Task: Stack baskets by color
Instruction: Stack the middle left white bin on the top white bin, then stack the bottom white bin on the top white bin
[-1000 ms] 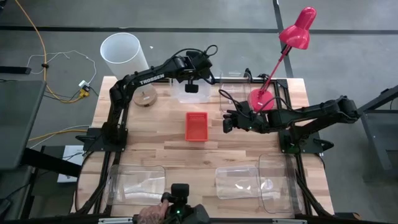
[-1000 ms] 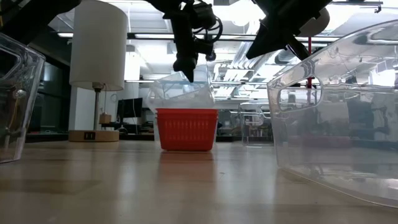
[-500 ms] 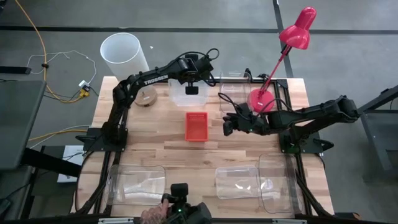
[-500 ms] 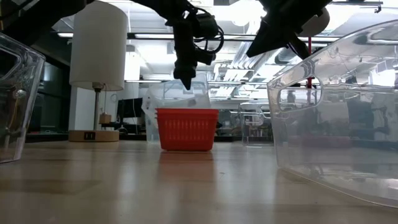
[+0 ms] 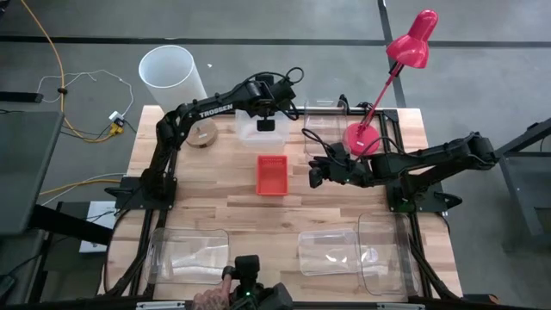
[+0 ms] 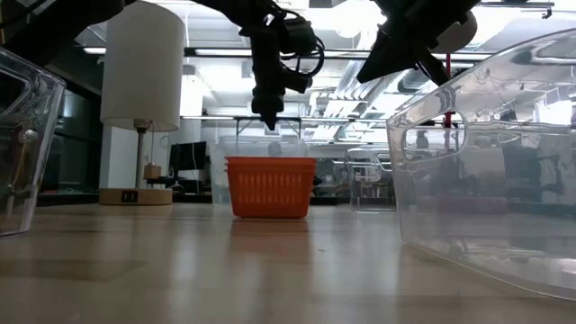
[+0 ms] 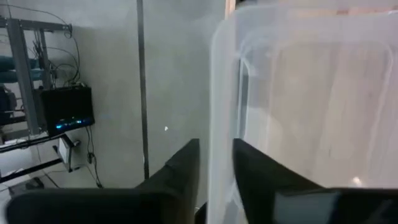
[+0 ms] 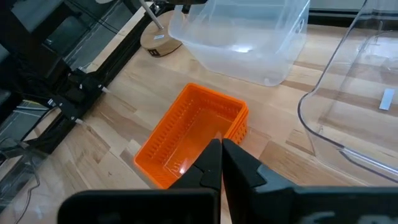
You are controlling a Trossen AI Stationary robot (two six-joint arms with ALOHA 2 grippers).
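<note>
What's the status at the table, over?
Left gripper open at the clear bin's far wall. Right gripper shut, hovering beside the orange basket. Nothing between them.

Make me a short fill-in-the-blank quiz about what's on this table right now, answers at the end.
1. The basket in the middle of the table is coloured ____.
2. The left gripper is at the rim of a ____ plastic bin at the table's far edge.
3. The right gripper, fingers shut, hangs beside the orange basket and holds ____.
4. The desk lamp at the far right corner is ____.

Missing words: orange; clear; nothing; pink
</note>
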